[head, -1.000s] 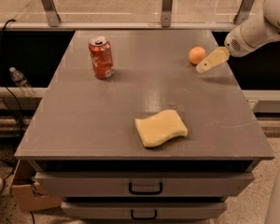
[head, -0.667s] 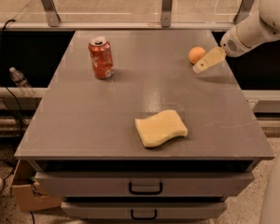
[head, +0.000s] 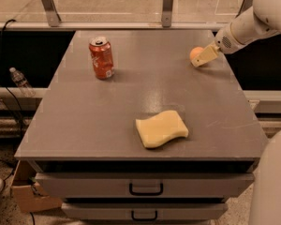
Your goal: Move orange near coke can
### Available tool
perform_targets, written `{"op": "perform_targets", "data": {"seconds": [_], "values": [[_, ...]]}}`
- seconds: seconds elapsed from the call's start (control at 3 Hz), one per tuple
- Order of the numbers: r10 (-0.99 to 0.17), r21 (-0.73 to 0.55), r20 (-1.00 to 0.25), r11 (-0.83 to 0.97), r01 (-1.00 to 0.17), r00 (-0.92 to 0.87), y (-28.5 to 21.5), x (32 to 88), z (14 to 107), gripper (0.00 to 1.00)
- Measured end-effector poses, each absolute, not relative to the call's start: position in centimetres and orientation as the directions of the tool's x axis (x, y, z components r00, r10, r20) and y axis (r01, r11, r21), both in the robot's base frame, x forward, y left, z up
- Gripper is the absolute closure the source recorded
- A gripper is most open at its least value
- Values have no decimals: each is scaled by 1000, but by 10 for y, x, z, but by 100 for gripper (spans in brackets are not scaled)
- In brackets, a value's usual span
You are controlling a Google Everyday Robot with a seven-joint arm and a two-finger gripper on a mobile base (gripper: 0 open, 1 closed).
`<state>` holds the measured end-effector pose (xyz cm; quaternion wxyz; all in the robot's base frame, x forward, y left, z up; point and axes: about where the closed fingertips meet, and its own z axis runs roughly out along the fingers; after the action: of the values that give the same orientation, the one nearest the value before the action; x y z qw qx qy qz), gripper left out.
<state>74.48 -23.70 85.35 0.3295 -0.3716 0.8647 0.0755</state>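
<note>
The orange point(head: 195, 54) sits on the grey table point(head: 131, 93) near its far right edge. My gripper point(head: 201, 60) reaches in from the right on the white arm point(head: 253, 25) and is right against the orange's right side, covering part of it. The coke can point(head: 101, 58) stands upright at the far left of the table, well away from the orange and the gripper.
A pale yellow wavy-edged sponge point(head: 161, 129) lies near the table's front edge, right of centre. Drawers with handles point(head: 145, 189) are below the tabletop. A rail with posts point(head: 167, 6) runs behind the table. A water bottle point(head: 19, 81) rests on a pale rail at left.
My gripper has moved a little to the left, closing the gap to the orange and now overlapping its right side. The orange, can and sponge have not moved.
</note>
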Motion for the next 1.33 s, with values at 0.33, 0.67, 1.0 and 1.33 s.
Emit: {"op": "perform_targets", "data": {"seconds": [0.33, 0.67, 1.0, 1.33], "values": [[-600, -100, -623, 697, -710, -502, -230, 747, 849, 62], [-610, -92, -625, 677, -730, -487, -221, 746, 850, 86], [-622, -124, -656, 647, -752, -428, -211, 738, 874, 100], [-630, -195, -713, 598, -777, -306, -199, 710, 928, 100]]}}
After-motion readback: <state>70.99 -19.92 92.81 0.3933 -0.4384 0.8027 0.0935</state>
